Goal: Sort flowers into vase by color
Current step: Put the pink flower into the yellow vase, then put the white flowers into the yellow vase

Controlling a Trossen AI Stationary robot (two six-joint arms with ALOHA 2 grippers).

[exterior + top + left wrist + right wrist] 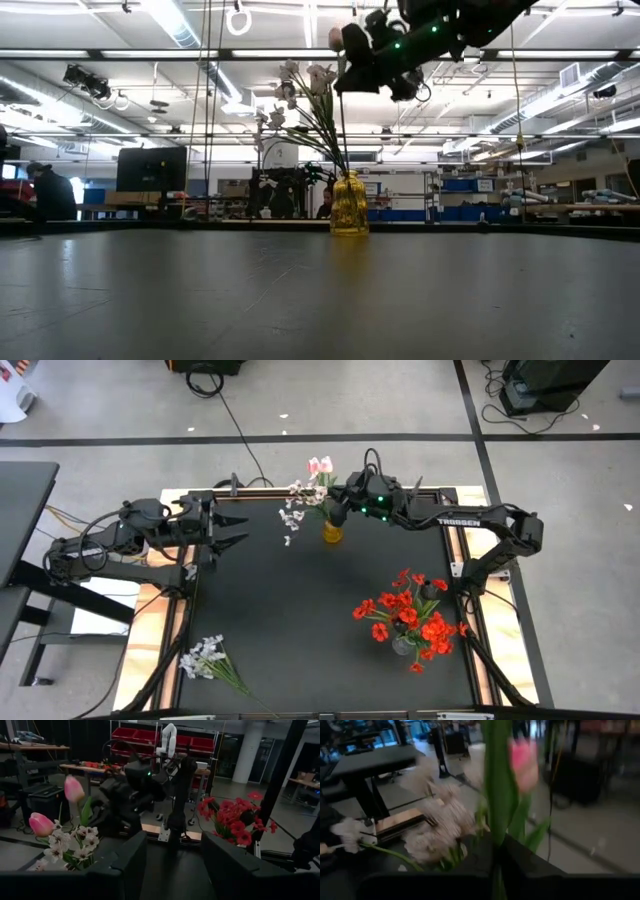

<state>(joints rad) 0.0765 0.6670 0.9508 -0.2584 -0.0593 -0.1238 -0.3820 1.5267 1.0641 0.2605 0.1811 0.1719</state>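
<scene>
A yellow vase [332,532] [348,205] stands near the table's far edge. It holds sprays of white blossoms [295,510] [440,830] and pink tulip buds [320,464] [73,788]. My right gripper [336,512] [350,60] [496,857] hovers above the vase, shut on a tulip stem. My left gripper [232,530] [172,865] is open near the table's left edge and points at the vase. Red blossoms [405,615] [232,817] fill dark vases on the right. One white spray [205,658] lies flat by the near left corner. My right gripper pinches a green tulip stem [495,820] between its two fingers, below the pink bud [524,762]. The fingers come from the table's right and lie across the stem. The stem stands nearly upright, its lower part [341,135] running down into the yellow vase's mouth.
Two dark vases [403,645] [428,591] with red blossoms stand right of centre. The black mat [300,600] is bare between the yellow vase and the near edge. Wooden table rims [150,650] flank the mat. Shelving and benches fill the room behind.
</scene>
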